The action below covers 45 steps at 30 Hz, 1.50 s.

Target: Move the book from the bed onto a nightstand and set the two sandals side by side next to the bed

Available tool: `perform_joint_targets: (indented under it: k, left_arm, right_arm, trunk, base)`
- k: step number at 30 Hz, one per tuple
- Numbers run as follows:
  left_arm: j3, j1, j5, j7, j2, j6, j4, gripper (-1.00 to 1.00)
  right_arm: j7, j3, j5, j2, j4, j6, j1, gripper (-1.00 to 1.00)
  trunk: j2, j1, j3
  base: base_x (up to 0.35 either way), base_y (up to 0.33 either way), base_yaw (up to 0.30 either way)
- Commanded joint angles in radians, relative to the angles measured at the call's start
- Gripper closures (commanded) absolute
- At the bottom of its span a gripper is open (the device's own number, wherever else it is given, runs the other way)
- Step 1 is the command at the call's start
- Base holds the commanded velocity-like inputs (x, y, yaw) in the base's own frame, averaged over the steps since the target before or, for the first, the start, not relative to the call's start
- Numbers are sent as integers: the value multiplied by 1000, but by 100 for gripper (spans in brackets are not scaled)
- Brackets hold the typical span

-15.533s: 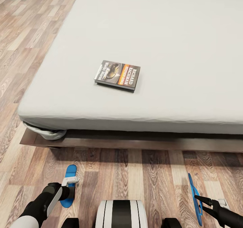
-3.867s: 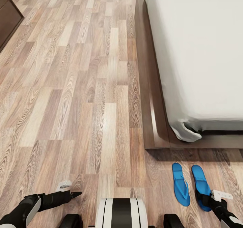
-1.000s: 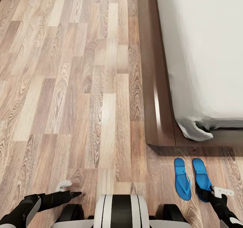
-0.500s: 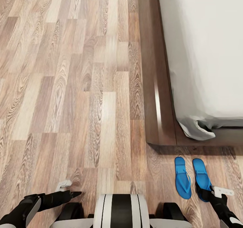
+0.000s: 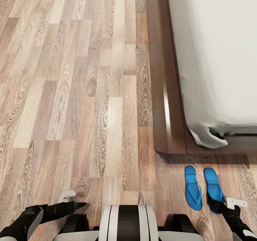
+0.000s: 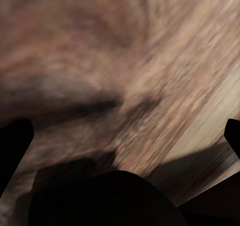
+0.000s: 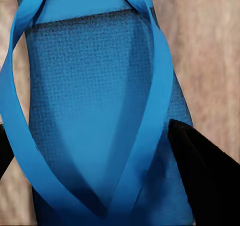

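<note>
Two bright-blue sandals lie flat, side by side, on the wood floor just off the corner of the bed [image 5: 221, 55]: the left sandal [image 5: 193, 193] and the right sandal [image 5: 213, 184]. My right gripper [image 5: 217, 207] hovers over the right sandal's straps. In the right wrist view the sandal [image 7: 95, 100] with its straps lies close under the open gripper [image 7: 90, 146], fingers wide at either side. My left gripper [image 5: 81, 205] hangs low over bare floor at the lower left, open and empty [image 6: 125, 131]. The book and the nightstand are out of view.
The bed's dark wooden frame [image 5: 160, 91] runs along the mattress side and ends in a corner just beyond the sandals. A rumpled sheet corner [image 5: 208, 137] hangs over it. Light-brown plank floor [image 5: 89, 91] spreads to the left. My base [image 5: 126, 223] shows at the bottom edge.
Over the last second the view has crept slightly toward the bed; sandals and grippers keep their places. 15.5 s ago each gripper held a sandal before the bed with the book on it.
</note>
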Motion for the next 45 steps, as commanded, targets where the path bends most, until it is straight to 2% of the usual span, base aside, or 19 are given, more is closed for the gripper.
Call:
perform_joint_targets:
  k: [1,25,45]
  left_arm:
    - [1,0,2,0,0,7,0,-100]
    - [1,0,2,-1,0,7,0,-100]
    - [0,0,2,-2,0,7,0,-100]
  right_arm:
    - [5,7,-10,-1,2,-4,-1,-100]
    - [4,5,-8,-1,2,-4,-1,-100]
    - [9,4,-13,-2,-8,-3,-1,-100]
  trunk:
    - [0,0,0]
    - [0,0,0]
    - [5,-9,77]
  base:
    - [0,0,0]
    - [0,0,0]
    - [0,0,0]
